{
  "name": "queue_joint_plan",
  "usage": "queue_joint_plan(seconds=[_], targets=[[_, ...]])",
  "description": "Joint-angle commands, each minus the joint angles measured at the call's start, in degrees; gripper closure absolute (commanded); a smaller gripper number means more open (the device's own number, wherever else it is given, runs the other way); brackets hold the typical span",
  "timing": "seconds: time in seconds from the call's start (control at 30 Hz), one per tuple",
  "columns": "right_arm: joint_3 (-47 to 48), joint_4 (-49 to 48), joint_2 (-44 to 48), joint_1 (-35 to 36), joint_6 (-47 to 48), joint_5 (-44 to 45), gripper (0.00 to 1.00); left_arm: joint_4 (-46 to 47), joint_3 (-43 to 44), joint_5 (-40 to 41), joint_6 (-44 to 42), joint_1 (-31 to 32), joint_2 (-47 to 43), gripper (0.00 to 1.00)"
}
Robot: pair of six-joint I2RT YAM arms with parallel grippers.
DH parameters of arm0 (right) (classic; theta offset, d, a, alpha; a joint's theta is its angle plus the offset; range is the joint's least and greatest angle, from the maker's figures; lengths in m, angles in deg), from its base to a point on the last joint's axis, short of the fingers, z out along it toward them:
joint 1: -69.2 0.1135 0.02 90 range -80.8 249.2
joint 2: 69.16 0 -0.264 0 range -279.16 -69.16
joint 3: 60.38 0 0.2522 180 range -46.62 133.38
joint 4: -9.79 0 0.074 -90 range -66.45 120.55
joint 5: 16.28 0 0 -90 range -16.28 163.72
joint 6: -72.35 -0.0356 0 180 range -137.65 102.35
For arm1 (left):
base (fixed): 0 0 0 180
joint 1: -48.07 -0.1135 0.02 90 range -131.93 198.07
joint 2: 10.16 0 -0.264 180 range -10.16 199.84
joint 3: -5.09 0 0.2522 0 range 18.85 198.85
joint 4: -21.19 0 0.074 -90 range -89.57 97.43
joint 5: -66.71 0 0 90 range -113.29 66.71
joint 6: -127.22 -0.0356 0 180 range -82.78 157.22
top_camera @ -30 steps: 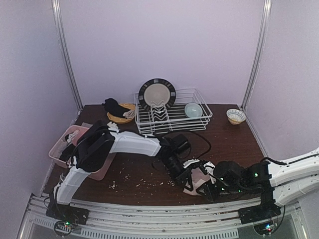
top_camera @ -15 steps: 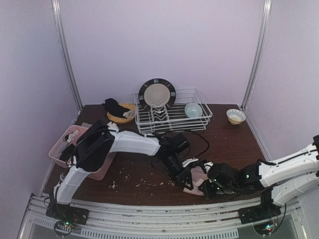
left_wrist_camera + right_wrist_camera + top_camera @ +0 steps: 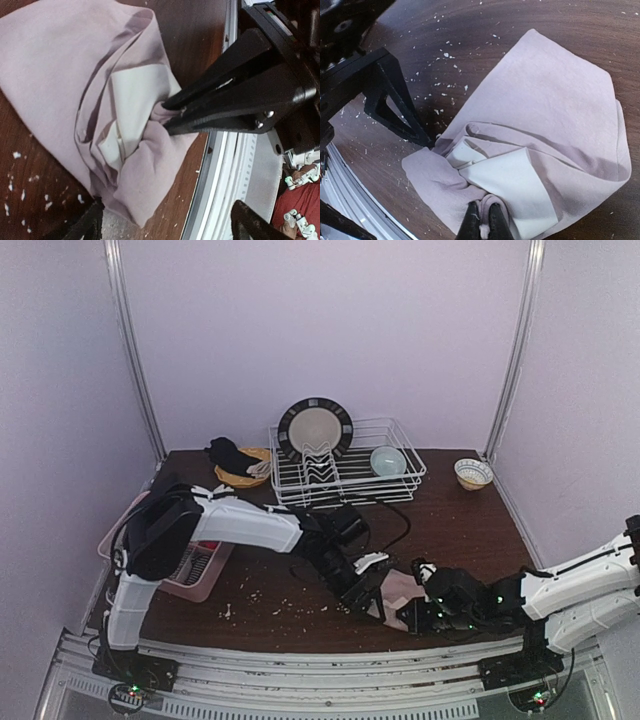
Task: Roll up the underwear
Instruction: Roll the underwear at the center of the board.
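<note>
Found underwear [image 3: 545, 115] heaped on the table [image 3: 460, 530] near its front edge, between both arms. Noted right fingers [image 3: 481, 224] clenched on a bunched fold at the heap's near side. Noted left fingers [image 3: 370, 585] spread wide, grasping nothing, one tip just beside the cloth's edge. Recorded soft, matte, pale mauve fabric, loosely folded over itself, with a smooth white patch inside the fold. Logged dark wood-grain top speckled with white crumbs.
</note>
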Motion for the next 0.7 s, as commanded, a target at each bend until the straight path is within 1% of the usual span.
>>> queue_joint_plan(seconds=[0.0, 0.03, 0.1, 0.17, 0.23, 0.3, 0.33, 0.37, 0.43, 0.53, 0.67], targets=[[-4.5, 3.9, -2.6, -1.5, -3.9, -3.7, 1.00, 5.6, -7.0, 10.1, 1.0, -0.5, -4.6, 0.08], [-4.7, 3.5, -2.7, -2.0, -4.3, -4.4, 1.00, 8.0, -9.0, 12.1, 0.9, -0.5, -6.9, 0.03], [-5.1, 3.1, -2.4, -2.8, -4.8, -5.8, 1.00, 12.9, -13.7, 17.9, 0.1, -0.4, -10.5, 0.02], [-5.6, 3.1, -1.6, -3.7, -5.2, -6.9, 1.00, 17.8, -17.6, 24.7, -2.4, 0.4, -13.8, 0.02], [-6.3, 3.1, -0.4, -5.0, -5.7, -8.2, 1.00, 26.2, -22.8, 32.0, -8.3, 2.5, -17.3, 0.02], [-7.0, 3.6, 0.9, -6.3, -6.0, -9.6, 1.00, 38.8, -30.5, 36.2, -17.7, 5.7, -20.0, 0.02], [-7.4, 3.9, 1.6, -7.0, -6.1, -10.3, 1.00, 44.3, -33.0, 36.5, -25.9, 7.5, -20.5, 0.03], [-7.7, 4.3, 2.4, -7.4, -6.3, -10.8, 1.00, 48.0, -34.5, 35.8, -31.8, 8.9, -20.3, 0.02], [-8.1, 5.2, 3.9, -8.3, -6.4, -11.9, 1.00, 49.6, -34.2, 32.9, -41.3, 10.5, -18.5, 0.02], [-8.4, 6.5, 5.6, -9.2, -6.5, -13.0, 1.00, 49.4, -31.5, 31.0, -48.4, 11.0, -15.0, 0.04], [-8.9, 8.4, 7.5, -9.6, -6.7, -13.4, 1.00, 50.0, -28.6, 30.2, -52.0, 11.0, -12.5, 0.08]])
